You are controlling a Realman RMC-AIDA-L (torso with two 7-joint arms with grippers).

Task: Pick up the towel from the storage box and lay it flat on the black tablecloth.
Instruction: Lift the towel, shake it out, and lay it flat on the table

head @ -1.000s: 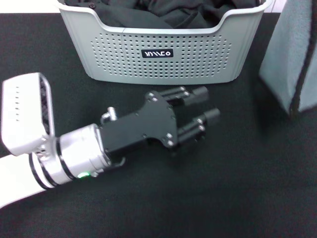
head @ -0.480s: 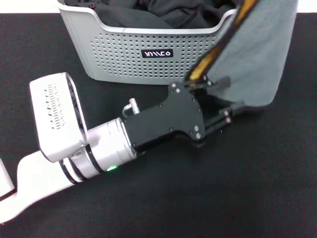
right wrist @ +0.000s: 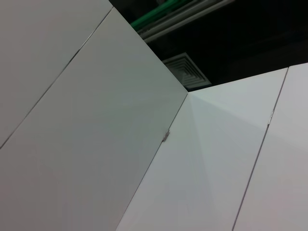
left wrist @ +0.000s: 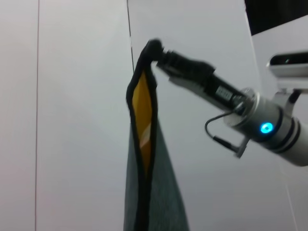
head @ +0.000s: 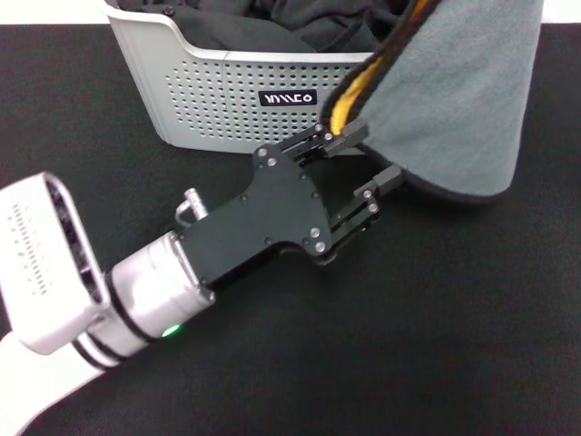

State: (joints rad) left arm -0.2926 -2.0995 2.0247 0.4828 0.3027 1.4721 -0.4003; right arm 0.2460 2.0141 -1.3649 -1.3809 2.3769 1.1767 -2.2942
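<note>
We see the black tablecloth (head: 436,345) covering the table, with the storage box (head: 227,100) at its far side, dark fabric (head: 272,23) heaped inside. The towel (head: 454,100) hangs in the air, grey face outward, pinched at a top corner by the right end effector (left wrist: 159,53). The left end effector (head: 363,163) sits spread open at its orange-lined edge. White wall panels (right wrist: 96,144) stand behind
</note>
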